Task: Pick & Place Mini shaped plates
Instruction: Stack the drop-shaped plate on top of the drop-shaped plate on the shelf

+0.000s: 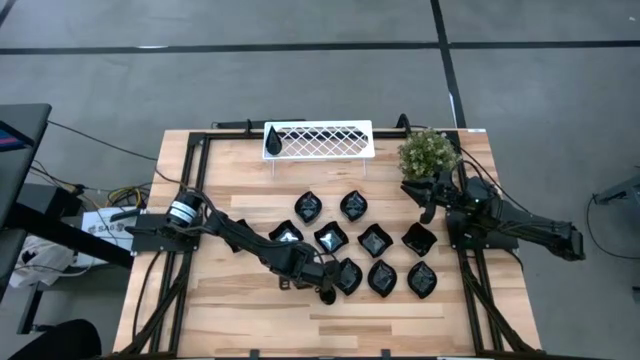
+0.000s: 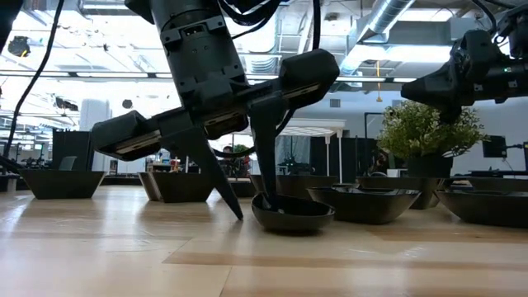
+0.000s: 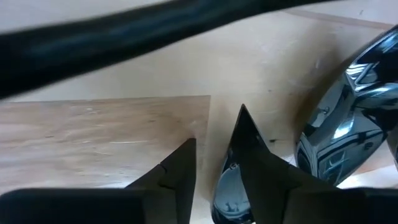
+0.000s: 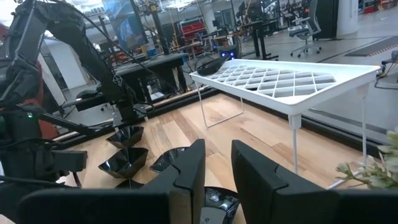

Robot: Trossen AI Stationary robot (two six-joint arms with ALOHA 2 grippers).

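Several glossy black mini plates (image 1: 375, 240) rest on their bases in rows on the wooden table. One more (image 1: 273, 138) lies on the left end of the white lattice tray (image 1: 330, 140). My left gripper (image 1: 327, 290) is open, down at the near-row plate (image 1: 347, 275), and its fingers straddle that plate's left rim (image 2: 257, 213). My right gripper (image 1: 428, 208) is open and holds nothing. It hangs above the table beside the potted plant (image 1: 428, 152), and a plate (image 4: 214, 202) shows below its fingers. My left gripper (image 2: 254, 210) comes down from above, slanting. One finger (image 2: 266, 177) stands inside the plate, its tip at the inner wall near the rim (image 3: 227, 186). The other finger (image 2: 224, 194) is outside, with its tip at the table and a small gap to the rim. The plate sits flat on the table.
Neighbouring plates (image 1: 382, 277) (image 1: 331, 238) lie close to the right of and beyond the one at my left gripper. The tray stands on thin legs at the far edge, with the plant at the far right corner. Bare wood (image 1: 240, 300) lies at the near left.
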